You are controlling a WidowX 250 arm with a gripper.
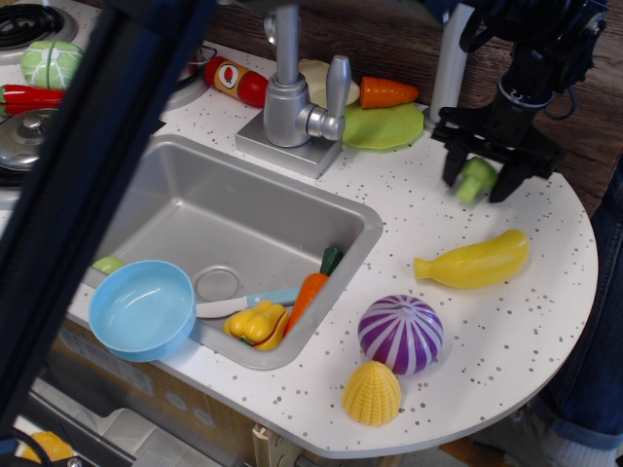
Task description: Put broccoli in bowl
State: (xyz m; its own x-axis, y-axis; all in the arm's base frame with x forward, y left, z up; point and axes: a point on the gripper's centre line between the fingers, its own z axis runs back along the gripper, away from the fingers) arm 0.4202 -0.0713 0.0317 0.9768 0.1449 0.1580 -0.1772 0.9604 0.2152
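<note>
The blue bowl (pixel 143 308) sits at the sink's (pixel 195 209) front left corner, its rim overhanging the basin. Inside the sink near its front right lie a knife (pixel 243 304), yellow pepper (pixel 258 323) and carrot (pixel 310 288). Right of the sink on the desk (pixel 496 331) rest a purple onion (pixel 400 334) and banana (pixel 474 261). Far right of the sink, the fingers (pixel 475 178) are closed around the broccoli (pixel 474 181), just above the desk

Light-green broccoli (pixel 475 179) (light-blue bowl (pixel 142 309))
</note>
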